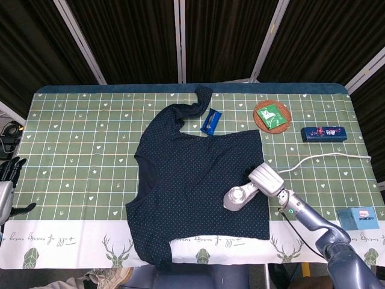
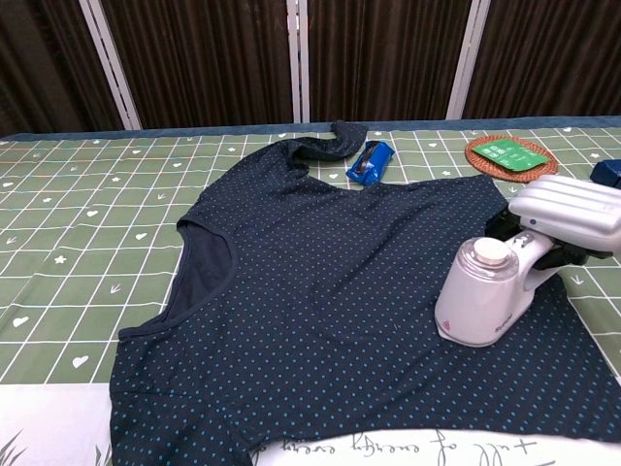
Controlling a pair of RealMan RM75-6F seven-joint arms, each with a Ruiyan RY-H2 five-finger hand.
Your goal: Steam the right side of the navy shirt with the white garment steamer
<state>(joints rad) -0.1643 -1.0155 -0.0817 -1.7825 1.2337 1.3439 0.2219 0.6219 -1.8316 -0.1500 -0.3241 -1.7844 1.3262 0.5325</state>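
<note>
White garment steamer is gripped by the right hand and set on the navy shirt near its right edge, so steaming looks underway, though how much is left can't be judged.

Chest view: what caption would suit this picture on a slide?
Robot's right hand holds a white garment steamer on the navy shirt.

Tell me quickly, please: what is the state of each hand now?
Left hand: off the table's left edge, fingers apart, holding nothing.
Right hand: grips the white garment steamer on the navy shirt.
</note>
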